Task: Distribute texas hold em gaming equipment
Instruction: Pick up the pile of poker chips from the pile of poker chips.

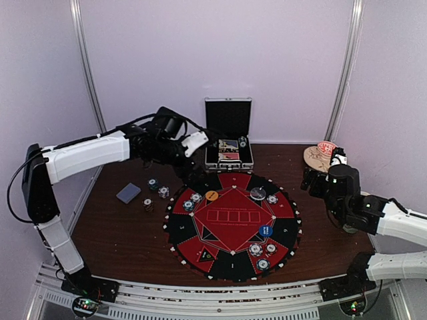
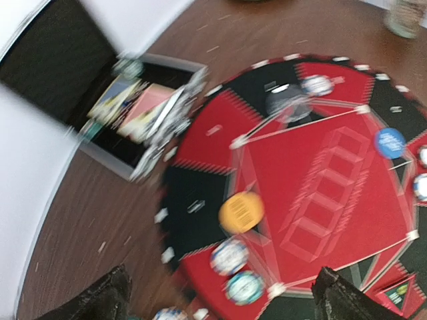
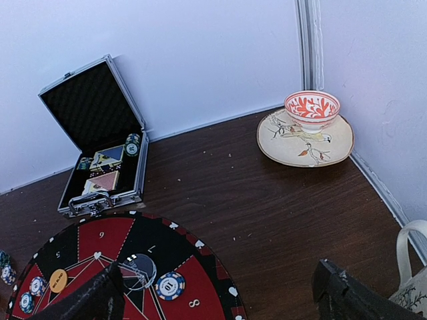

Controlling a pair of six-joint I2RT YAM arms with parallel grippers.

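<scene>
Dark brown wooden surface (image 1: 127, 233), pale walls along far and side edges. Round red-and-black mat (image 1: 233, 230) lies flat at centre. Open metal case (image 1: 229, 157) at far edge, just behind mat, lid upright. Grey-blue card deck (image 1: 128, 193) left of mat, apart from it. Few loose chips (image 1: 163, 192) between deck and mat. Tan dish (image 3: 305, 143) in far right corner. Mug (image 3: 413, 283) by right edge, only partly seen.

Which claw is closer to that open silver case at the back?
Left. The left claw hangs over the mat's far-left edge, close to the case; the right claw sits far off to its right, near the dish.
</scene>
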